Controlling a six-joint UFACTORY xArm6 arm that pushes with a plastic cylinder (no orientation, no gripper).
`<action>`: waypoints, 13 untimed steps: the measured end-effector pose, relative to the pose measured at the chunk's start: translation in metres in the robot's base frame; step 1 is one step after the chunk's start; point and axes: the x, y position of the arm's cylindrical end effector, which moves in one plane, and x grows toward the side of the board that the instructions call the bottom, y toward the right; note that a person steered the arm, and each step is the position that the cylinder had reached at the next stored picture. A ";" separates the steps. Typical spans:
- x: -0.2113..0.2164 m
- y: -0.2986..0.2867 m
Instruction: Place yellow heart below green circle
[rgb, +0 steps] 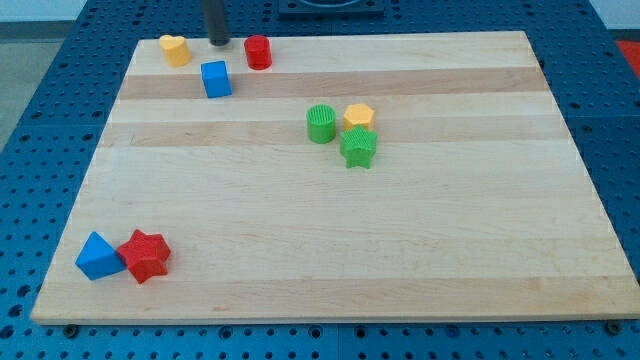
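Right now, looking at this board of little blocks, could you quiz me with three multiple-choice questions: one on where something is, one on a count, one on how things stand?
1. Where does my tip stand?
A. between the yellow heart and the red cylinder, at the view's top
B. beside the blue triangular block at the view's bottom left
C. on the green star

2. How many green blocks are on the board?
A. one
B. two
C. four

3. How does the yellow heart stand to the green circle?
A. touching it
B. lying just below it
C. far off, up at the view's top left

Answers: 1 A, the rod ends between those two blocks. 2 B, only the green circle and the green star are green. 3 C, bare wood and the blue cube lie between them.
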 end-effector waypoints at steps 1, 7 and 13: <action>0.023 -0.070; 0.113 -0.045; 0.204 0.042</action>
